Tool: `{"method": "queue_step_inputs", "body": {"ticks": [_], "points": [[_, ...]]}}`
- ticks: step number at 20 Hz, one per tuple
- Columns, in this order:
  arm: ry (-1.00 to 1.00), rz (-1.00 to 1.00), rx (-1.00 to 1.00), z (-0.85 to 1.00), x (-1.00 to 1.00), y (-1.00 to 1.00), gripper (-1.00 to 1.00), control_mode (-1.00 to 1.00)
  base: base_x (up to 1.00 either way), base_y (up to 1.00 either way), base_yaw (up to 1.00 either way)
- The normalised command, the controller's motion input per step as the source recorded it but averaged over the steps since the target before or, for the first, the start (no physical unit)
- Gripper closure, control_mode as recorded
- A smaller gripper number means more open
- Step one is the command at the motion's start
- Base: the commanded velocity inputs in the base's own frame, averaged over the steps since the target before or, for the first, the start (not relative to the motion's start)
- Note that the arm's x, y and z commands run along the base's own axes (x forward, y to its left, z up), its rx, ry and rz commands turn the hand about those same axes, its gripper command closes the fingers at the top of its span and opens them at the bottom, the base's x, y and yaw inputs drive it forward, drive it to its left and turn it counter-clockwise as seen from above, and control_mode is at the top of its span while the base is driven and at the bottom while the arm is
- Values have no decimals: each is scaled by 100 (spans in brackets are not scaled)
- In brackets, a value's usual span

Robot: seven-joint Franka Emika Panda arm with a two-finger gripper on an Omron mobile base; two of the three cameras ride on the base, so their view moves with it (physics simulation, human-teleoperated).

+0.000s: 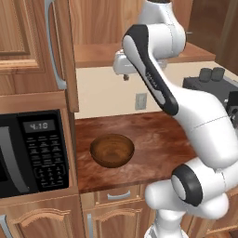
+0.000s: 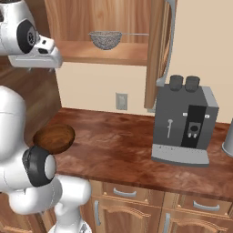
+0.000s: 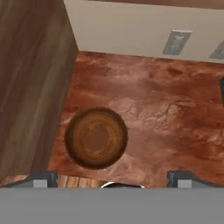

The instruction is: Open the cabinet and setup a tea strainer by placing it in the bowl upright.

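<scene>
- Small round silvery mesh tea strainer (image 2: 106,39) seated upright on the bottom shelf of the open medium-brown wooden wall cabinet (image 2: 104,53), bowl of the mesh downward; thin straight wire handle level, long axis along the shelf front, pointing toward the swung-out right-hand cabinet door (image 2: 157,54) in the right base view
- Round shallow dark-brown wooden bowl (image 1: 112,150) resting upright on the reddish-brown marbled countertop (image 1: 153,139), mouth up, nothing inside; placed below the cabinet opening and just beside the wooden side panel next to the microwave
- Two-finger gripper (image 3: 111,179) held high above the counter, looking straight down; bowl (image 3: 96,138) seen below it, a little toward the left fingertip; fingertips (image 3: 40,178) set far apart at the two lower corners of the hand view, pincer spread wide, nothing between them
- White arm's hand at about shelf level, left of the strainer in the right base view, well apart from it
- Black microwave (image 1: 32,153) with lit clock and keypad to the left of the bowl; left cabinet door with long grey bar handle (image 1: 55,44) swung out above it
- Grey and black coffee machine (image 2: 184,120) on the counter to the right, well apart from the bowl; its top just below and beside the open right door's lower edge
- Grey wall outlet (image 2: 121,101) on the cream backsplash between shelf and counter
- Base cabinets with arched panels and grey handles (image 2: 125,193) beneath the counter
</scene>
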Motion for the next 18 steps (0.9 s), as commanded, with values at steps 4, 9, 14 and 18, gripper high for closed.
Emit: {"method": "queue_step_inputs", "body": {"ticks": [4,9,14,18], "points": [[-39,29,-28,3,0,-38,-100,-100,0,0,0],[-23,23,-35,11,0,-35,-100,-100,0,0,0],[-11,15,-29,32,0,-23,-100,-100,0,0,0],[-1,0,-12,58,16,0,-100,-100,0,0,0]]}}
